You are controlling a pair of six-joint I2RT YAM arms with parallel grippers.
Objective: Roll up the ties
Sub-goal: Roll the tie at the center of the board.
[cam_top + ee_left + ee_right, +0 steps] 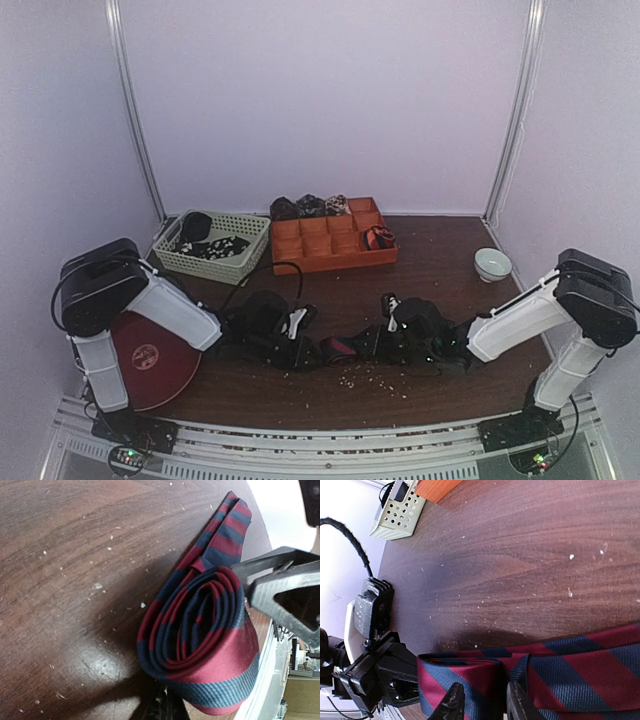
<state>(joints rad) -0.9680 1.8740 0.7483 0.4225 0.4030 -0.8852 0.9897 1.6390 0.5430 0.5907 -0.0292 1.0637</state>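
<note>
A red and dark-blue striped tie [200,645] lies on the brown table, partly wound into a coil, with its loose tail [227,530] running away flat. My left gripper [164,706] is shut on the bottom of the coil, and its fingertips are mostly hidden under the fabric. My right gripper [485,705] is closing on the tie [555,670] where the coil meets the tail. In the top view both grippers meet at the table's middle front, left gripper [308,347] and right gripper [372,345], with the tie [338,349] between them. Several rolled ties [378,237] sit in the orange tray [300,245].
A pale green lattice basket [240,262] with dark ties stands at the back left, also seen in the right wrist view [400,510]. A white bowl [492,264] sits at the right. A red plate [150,365] lies under the left arm. Crumbs dot the table front.
</note>
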